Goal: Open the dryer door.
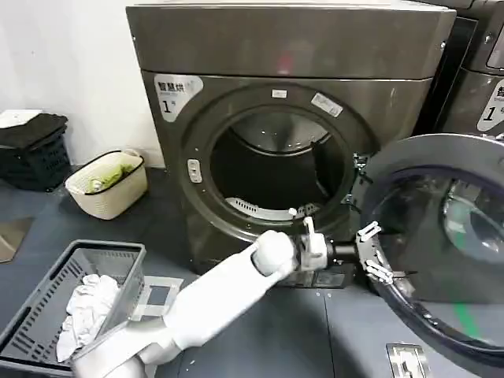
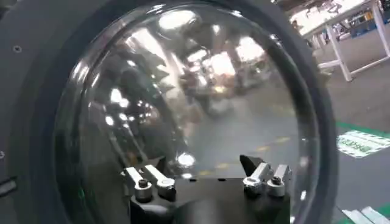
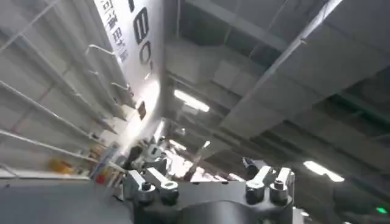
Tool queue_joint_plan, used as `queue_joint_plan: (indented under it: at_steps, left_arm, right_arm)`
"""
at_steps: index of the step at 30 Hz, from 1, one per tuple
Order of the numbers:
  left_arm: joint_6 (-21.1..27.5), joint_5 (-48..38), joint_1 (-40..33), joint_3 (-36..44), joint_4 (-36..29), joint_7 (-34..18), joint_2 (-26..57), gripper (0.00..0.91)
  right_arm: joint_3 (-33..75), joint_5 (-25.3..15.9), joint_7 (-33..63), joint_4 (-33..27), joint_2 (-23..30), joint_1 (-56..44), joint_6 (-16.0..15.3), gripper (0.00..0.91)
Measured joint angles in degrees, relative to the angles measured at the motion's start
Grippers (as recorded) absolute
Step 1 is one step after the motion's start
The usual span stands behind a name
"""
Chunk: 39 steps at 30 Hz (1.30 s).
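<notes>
Left pincer (image 1: 375,252) spread wide against swung-open dryer door (image 1: 441,236).

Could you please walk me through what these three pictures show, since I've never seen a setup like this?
This is a two-armed robot working at a laundry machine. The head view looks down from a camera on its head: the white left arm reaches forward, and its left gripper, fingers spread, sits at the inner side of the dryer door, which is swung wide open. Behind it is the dryer with its round opening. On the floor stand a grey basket of white laundry and a cream basket.

The left wrist view comes from a camera on that arm, looking across the fingers at the door's domed glass. The right wrist view shows the right gripper open, pointing up at a ceiling and holding nothing.
</notes>
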Motion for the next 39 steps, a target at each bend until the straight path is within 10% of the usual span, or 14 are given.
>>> queue_joint_plan:
  at_steps: [39]
  left_arm:
    - [10.6, -4.53, -1.03, -0.13, 1.26, -9.21, -6.15, 0.907]
  right_arm:
    - [2.7, -3.09, 6.95, -3.0, -0.01, 0.73, 0.5, 0.907]
